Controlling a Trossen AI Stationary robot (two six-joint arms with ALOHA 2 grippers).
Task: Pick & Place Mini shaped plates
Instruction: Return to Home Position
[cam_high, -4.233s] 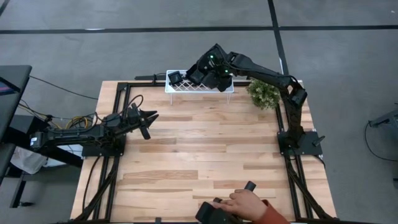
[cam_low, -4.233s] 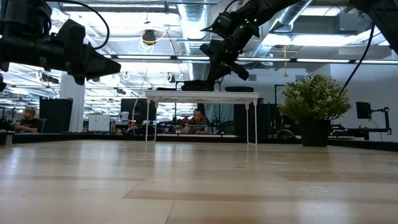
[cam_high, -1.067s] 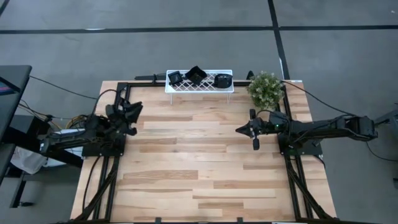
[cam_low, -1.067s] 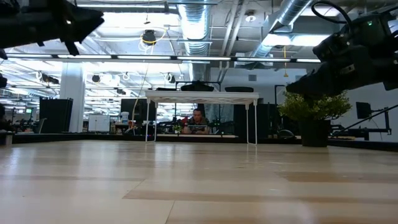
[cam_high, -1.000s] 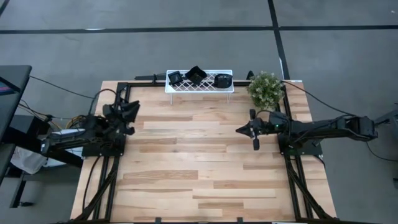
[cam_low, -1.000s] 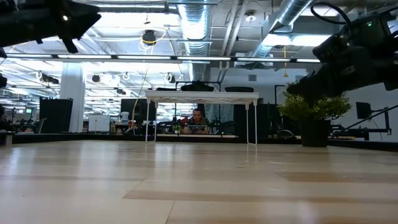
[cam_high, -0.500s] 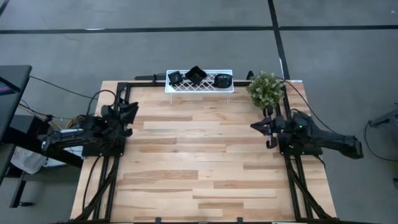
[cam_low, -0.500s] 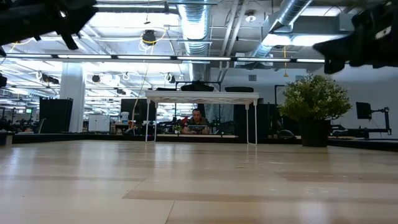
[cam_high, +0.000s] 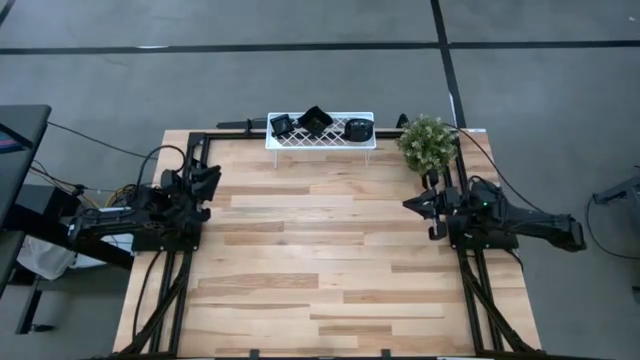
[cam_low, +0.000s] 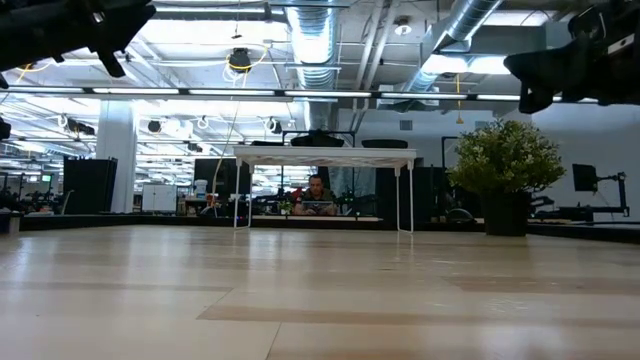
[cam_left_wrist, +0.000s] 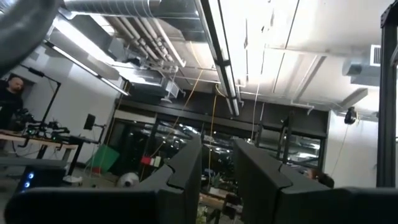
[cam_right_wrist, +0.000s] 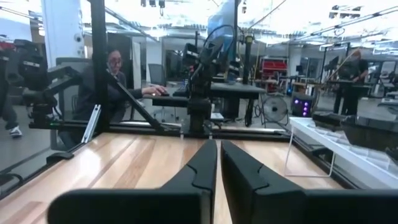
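All mini shaped plates (cam_high: 315, 121) sit on white rack (cam_high: 300, 141) at surface's (cam_high: 320, 250) far edge. L tool (cam_high: 208, 182) near left edge, fingers slightly apart; R tool (cam_high: 412, 204) near right edge, closed, empty.

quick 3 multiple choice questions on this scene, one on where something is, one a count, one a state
1. Where are the black plates?
A) in a gripper
B) on the white rack
C) on the floor

2. From above, how many separate plate spots show on the rack?
A) one
B) six
C) three

3. What does the right gripper hold?
A) nothing
B) a plate
C) a sponge

Answers:
1 B: all the plates sit on the rack's lattice top.
2 C: three dark clusters stand apart along it.
3 A: its fingers are almost together, with nothing between them.
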